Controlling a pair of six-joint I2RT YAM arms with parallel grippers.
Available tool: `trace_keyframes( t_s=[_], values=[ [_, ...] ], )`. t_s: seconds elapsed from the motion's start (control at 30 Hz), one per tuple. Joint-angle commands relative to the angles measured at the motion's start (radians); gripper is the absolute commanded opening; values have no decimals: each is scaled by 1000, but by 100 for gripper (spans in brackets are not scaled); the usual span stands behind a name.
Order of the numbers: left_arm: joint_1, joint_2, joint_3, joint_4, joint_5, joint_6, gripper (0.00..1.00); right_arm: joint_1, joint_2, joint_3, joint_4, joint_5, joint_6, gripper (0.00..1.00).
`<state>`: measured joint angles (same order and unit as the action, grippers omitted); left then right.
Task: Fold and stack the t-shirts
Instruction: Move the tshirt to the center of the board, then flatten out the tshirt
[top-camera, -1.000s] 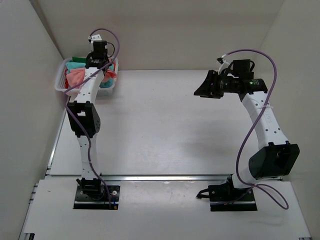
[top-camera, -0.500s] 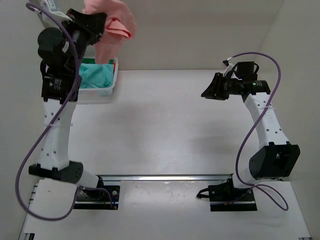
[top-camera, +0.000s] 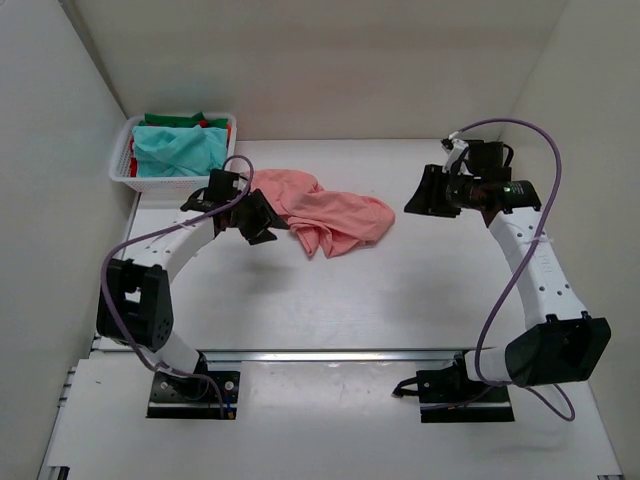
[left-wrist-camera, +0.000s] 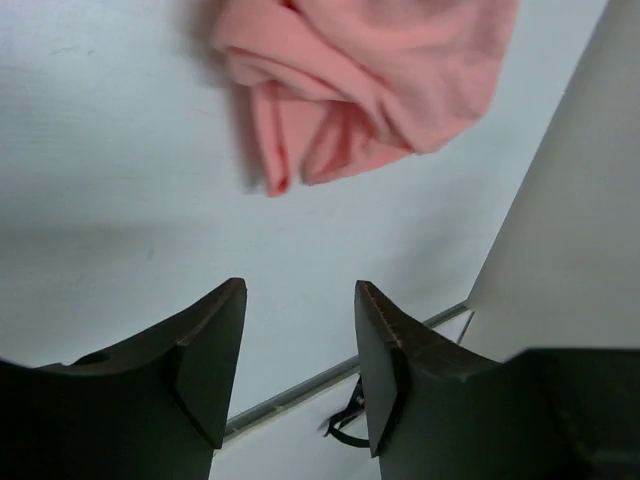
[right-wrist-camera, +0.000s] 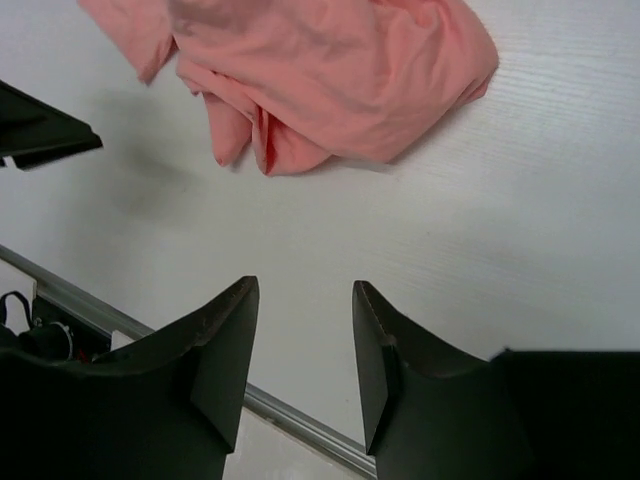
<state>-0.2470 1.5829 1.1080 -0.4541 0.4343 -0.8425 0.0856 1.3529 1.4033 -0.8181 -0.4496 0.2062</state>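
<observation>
The salmon-pink t-shirt (top-camera: 325, 215) lies crumpled on the table between the arms. It also shows in the left wrist view (left-wrist-camera: 370, 80) and the right wrist view (right-wrist-camera: 320, 75). My left gripper (top-camera: 260, 215) is open and empty just left of the shirt, low over the table. My right gripper (top-camera: 420, 192) is open and empty, raised to the right of the shirt. A teal t-shirt (top-camera: 180, 148) lies on top in the white basket (top-camera: 135, 181), with green and red cloth (top-camera: 200, 121) behind it.
The basket stands at the back left against the left wall. A metal rail (top-camera: 340, 354) runs along the table's near edge. White walls enclose the table on the left, back and right.
My left arm swung down from high over the basket and let the pink shirt go onto the table. My right gripper dipped slightly towards the shirt.
</observation>
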Motion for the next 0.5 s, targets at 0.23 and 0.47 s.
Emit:
trace_keyframes(
  t_s=[0.23, 0.47],
  values=[
    [31, -241, -123, -34, -138, 111, 69, 141, -35, -142, 106, -14, 53, 41],
    [34, -114, -119, -9, -371, -49, 69, 169, -9, -184, 163, -26, 62, 41]
  ],
)
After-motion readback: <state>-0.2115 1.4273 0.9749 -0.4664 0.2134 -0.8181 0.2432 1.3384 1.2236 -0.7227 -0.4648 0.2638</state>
